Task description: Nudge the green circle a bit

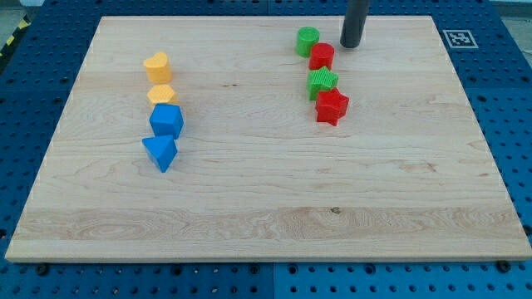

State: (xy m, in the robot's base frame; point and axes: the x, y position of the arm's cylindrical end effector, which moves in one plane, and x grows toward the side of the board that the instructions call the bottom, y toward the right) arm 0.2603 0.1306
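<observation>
The green circle (307,40) stands near the view's top, right of centre, on the wooden board (266,191). My tip (351,45) is a dark rod that comes down just to the right of it, apart from it by a small gap. A red circle (322,56) sits just below and right of the green circle, close to my tip's lower left. Below that lie a green star (322,82) and a red star (332,107), in a column.
On the view's left a column holds a yellow heart (157,66), a yellow hexagon (162,95), a blue hexagon-like block (166,121) and a blue triangle (160,152). A marker tag (460,38) sits past the board's top right corner.
</observation>
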